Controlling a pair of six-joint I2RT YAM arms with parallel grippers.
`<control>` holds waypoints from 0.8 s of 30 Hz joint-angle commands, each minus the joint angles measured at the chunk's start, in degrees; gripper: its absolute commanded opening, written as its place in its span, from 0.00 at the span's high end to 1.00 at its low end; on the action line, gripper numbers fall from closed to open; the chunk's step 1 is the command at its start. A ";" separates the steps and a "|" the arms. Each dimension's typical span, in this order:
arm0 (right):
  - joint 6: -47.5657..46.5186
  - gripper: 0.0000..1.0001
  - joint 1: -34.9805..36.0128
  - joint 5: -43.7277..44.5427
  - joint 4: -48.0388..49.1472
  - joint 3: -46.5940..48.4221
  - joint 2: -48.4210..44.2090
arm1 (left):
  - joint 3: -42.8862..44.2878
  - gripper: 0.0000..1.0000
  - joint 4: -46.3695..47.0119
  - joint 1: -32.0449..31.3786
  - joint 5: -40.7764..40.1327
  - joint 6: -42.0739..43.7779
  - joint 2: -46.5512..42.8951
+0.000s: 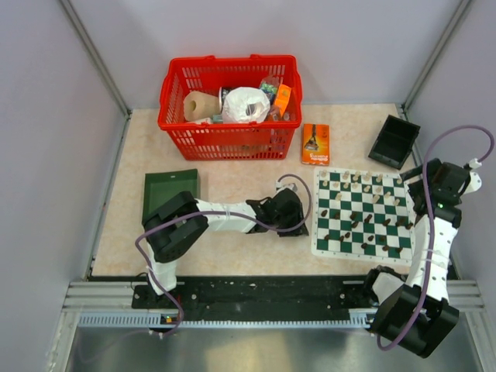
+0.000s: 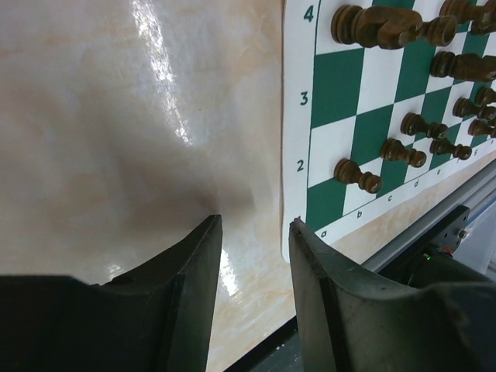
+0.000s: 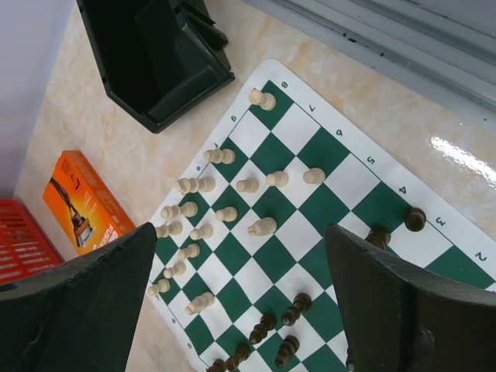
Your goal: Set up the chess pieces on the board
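**newbie:** What's sitting there, and how many of each?

**regular:** One board (image 1: 317,225) is lying on the table (image 1: 232,178). Cream chess pieces (image 3: 226,214) are crowding its far rows and dark chess pieces (image 3: 294,308) its near ones, too tiny to count. Two trays: green tray (image 1: 170,190), black tray (image 1: 394,141). The left gripper (image 2: 254,225) is hovering partly open and empty, just off the board's corner. The right gripper (image 3: 240,232) is hanging wide and empty by its right edge.

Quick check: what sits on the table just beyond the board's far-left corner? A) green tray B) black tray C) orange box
C: the orange box lies just past that corner of the board; the black tray is off the far-right corner.
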 commanded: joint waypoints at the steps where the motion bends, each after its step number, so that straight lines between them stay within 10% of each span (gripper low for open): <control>1: -0.03 0.11 -0.08 -0.45 2.62 0.40 0.36 | 3.74 0.55 -2.43 -0.59 0.32 -0.50 0.51; 24: 0.50 0.11 -0.08 -0.53 4.20 -1.36 0.71 | 10.78 0.58 -3.75 -0.77 4.71 0.30 7.64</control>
